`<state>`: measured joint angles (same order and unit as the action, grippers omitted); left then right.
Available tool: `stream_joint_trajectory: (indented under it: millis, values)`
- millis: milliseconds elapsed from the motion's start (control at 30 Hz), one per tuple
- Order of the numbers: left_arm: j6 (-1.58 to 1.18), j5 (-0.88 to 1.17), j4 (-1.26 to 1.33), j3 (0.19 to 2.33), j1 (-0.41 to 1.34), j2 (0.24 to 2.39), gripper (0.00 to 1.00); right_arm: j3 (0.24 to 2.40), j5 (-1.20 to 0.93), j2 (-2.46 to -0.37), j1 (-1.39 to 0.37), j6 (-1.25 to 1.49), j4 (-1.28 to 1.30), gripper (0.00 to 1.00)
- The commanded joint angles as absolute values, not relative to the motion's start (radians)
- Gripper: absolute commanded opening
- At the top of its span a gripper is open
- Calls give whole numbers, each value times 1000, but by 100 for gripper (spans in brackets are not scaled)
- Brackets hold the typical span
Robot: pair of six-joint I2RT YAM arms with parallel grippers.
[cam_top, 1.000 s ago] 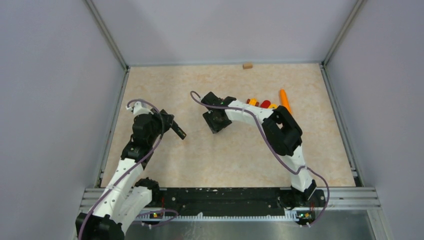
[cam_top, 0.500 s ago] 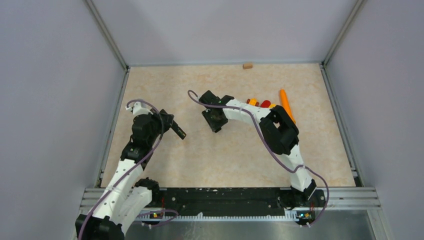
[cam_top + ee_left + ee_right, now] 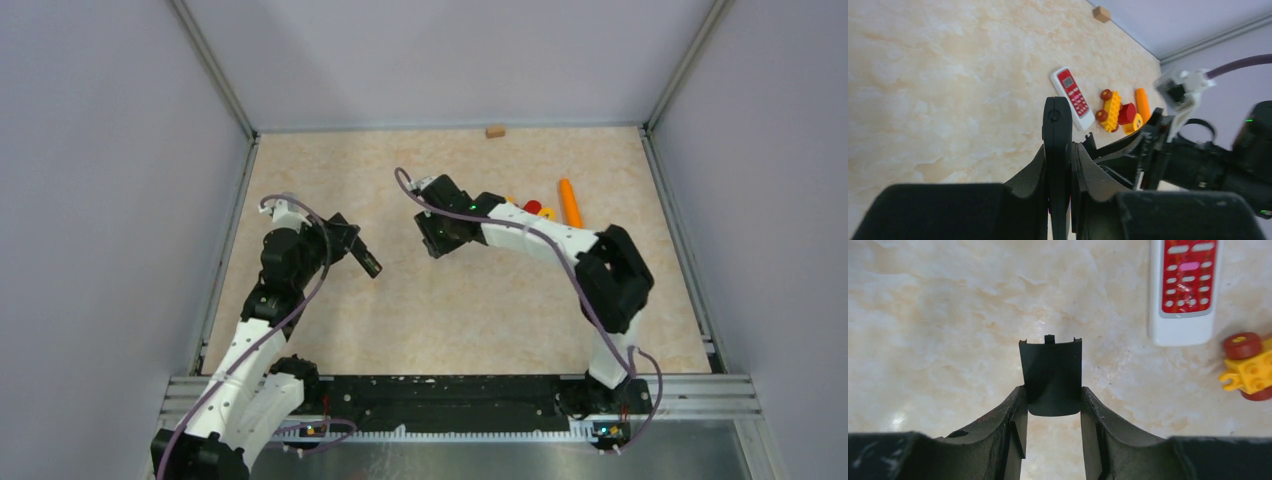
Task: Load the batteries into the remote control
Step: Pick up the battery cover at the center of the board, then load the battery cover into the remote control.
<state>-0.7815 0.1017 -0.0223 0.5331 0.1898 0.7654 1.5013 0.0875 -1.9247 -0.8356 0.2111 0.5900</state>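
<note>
The remote control [image 3: 1057, 130], a slim black bar, stands edge-on between the fingers of my left gripper [image 3: 1063, 165], which is shut on it. From above, the bar [image 3: 367, 262] juts out of the left gripper [image 3: 350, 245] toward the middle of the table. My right gripper [image 3: 1052, 390] is shut on a small black battery cover [image 3: 1050, 365], held by its two side edges above the table. In the top view the right gripper [image 3: 438, 238] hangs just right of the bar's tip. The batteries show in the open compartment at the bar's tip.
A white handset with a red keypad [image 3: 1183, 285] lies flat near the right gripper. Beside it are a yellow-and-red toy car [image 3: 535, 208] and an orange carrot cone [image 3: 569, 200]. A small wooden block [image 3: 494, 130] sits at the back wall.
The right arm's elbow has swung to the right and its gripper has risen. The left gripper has pushed the black bar a little further toward the centre.
</note>
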Motion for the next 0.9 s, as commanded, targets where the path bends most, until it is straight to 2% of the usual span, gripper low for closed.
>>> stream_joint_trajectory:
  millis: [0, 200, 467, 867]
  values:
    - [-767, 294, 164, 544, 186, 765, 0, 1442, 49, -1674, -834, 190, 472, 26]
    - [-843, 462, 342, 544, 187, 821, 0, 1370, 5, -1481, -833, 150, 457, 27]
    - [-883, 528, 478, 553, 196, 852, 0, 1298, -220, -1269, -832, 106, 453, 25]
    - [-1011, 626, 707, 519, 204, 910, 0, 1257, -651, -1231, -834, 48, 393, 24]
